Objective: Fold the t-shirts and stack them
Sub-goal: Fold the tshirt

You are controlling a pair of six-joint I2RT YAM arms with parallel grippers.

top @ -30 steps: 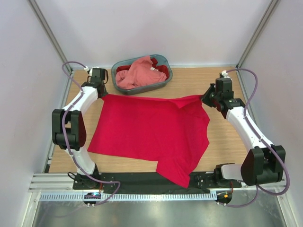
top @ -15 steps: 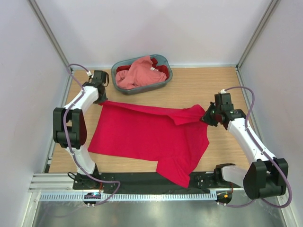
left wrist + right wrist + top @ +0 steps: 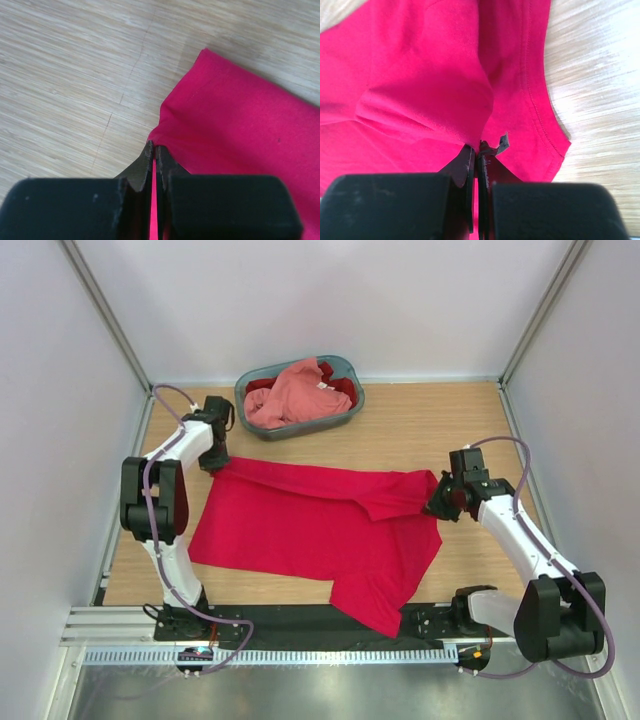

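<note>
Clamping its far edge shut at either end, the left gripper [image 3: 154, 150] and right gripper [image 3: 476, 150] held the crimson t-shirt [image 3: 310, 530] spread on the table [image 3: 420, 420]; drawing both nearward evenly would keep the fold straight.

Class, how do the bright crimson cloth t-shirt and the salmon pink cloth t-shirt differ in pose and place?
The crimson t-shirt lies spread on the table; the pink t-shirt sits crumpled in the grey-blue basket. The left gripper and right gripper pinch the crimson one; neither holds the pink. Neither is neatly folded.
</note>
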